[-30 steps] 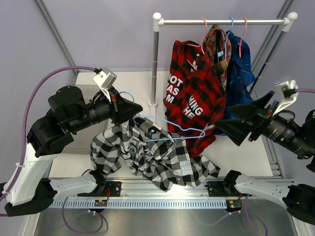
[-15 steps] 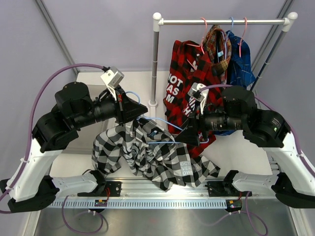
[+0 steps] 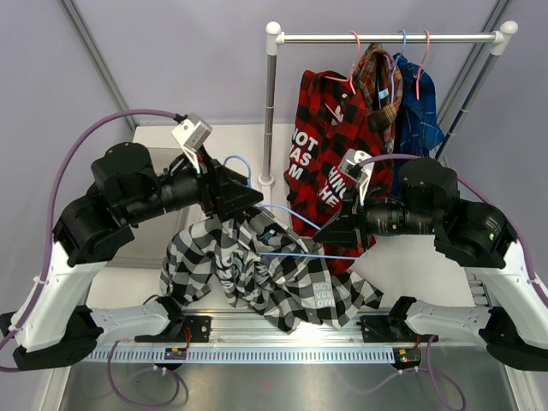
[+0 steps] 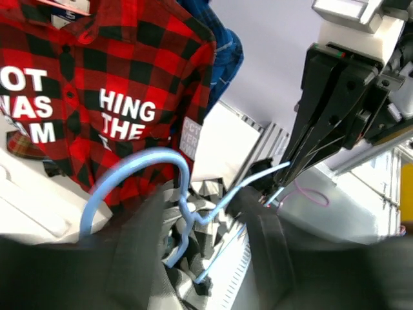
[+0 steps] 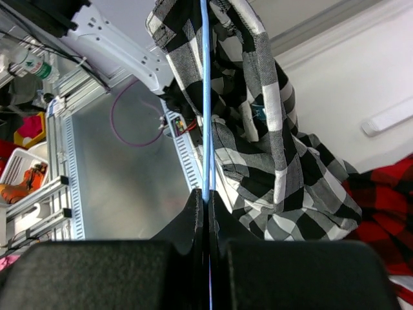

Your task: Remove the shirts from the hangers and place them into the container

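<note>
My right fingers (image 5: 192, 223) are pressed together on the thin wire of a light blue hanger (image 3: 308, 255), clamping its upper sloping arm. The wire runs straight out from between the tips. My left fingers (image 4: 145, 252) stand apart on either side of the hanger's neck, just below the hook. The wire passes through the gap and neither side seems to squeeze it.

A black-and-white checked shirt (image 3: 257, 274) is bunched on this hanger. It droops in a heap between my two arms, and its lower folds spill onto the white surface (image 3: 419, 278) near my bases. It is only partly threaded on the wire.

I judge the hanger is held from the right so that it stays steady in the air. That would leave my left arm free to take hold of the cloth and draw it off. The right-hand grip is on bare wire, so the fabric could slide away from it towards the left.

Behind, three more shirts hang from a silver rail (image 3: 385, 38): a red-and-black checked shirt (image 3: 330, 145) with white lettering, a tartan shirt (image 3: 377, 81) and a blue shirt (image 3: 419, 111). They wait on their own hangers, untouched.

I can make out the grey container at the left. My left arm is partly hiding it. No shirt is visibly inside it.
</note>
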You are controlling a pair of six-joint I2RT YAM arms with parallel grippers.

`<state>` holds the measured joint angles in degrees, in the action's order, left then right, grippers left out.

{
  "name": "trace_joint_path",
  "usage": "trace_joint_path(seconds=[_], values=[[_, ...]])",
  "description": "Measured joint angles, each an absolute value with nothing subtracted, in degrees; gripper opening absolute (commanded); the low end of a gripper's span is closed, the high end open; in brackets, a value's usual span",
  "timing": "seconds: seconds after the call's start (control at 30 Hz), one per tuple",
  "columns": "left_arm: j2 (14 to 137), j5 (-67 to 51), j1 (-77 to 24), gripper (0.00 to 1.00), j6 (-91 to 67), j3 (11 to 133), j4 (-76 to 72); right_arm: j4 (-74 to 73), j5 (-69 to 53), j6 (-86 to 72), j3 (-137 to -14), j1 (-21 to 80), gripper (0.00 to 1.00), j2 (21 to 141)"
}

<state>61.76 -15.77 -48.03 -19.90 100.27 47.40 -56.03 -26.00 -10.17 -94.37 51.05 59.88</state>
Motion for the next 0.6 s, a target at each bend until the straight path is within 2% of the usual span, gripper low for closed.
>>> trace_joint_path(seconds=[0.07, 0.13, 0.27, 0.4, 0.53, 0.6], values=[[60.7, -13.1, -48.1, 0.68, -20.5, 100.3, 47.8, -56.4, -23.9, -11.0, -93.9, 51.1, 0.0, 59.1], [58.4, -8.9, -48.1, 0.79, -20.7, 100.2, 48.3, -56.4, -21.9, -12.0, -93.6, 51.1, 0.0, 58.3], [49.6, 0.3, -48.1, 0.94, -21.8, 97.6, 48.2, -56.4, -17.7, -14.1, -92.9, 51.1, 0.0, 55.9], [41.1, 7.6, -48.0, 0.94, -24.0, 93.8, 48.6, -56.8, -13.9, -15.6, -93.3, 51.1, 0.0, 53.9], [40.4, 13.3, -48.1, 0.94, -26.7, 87.2, 50.4, -59.1, -11.2, -16.3, -95.8, 51.1, 0.0, 53.0], [41.6, 14.8, -48.1, 0.89, -28.3, 82.7, 51.5, -60.7, -9.0, -16.8, -97.7, 51.1, 0.0, 52.9]])
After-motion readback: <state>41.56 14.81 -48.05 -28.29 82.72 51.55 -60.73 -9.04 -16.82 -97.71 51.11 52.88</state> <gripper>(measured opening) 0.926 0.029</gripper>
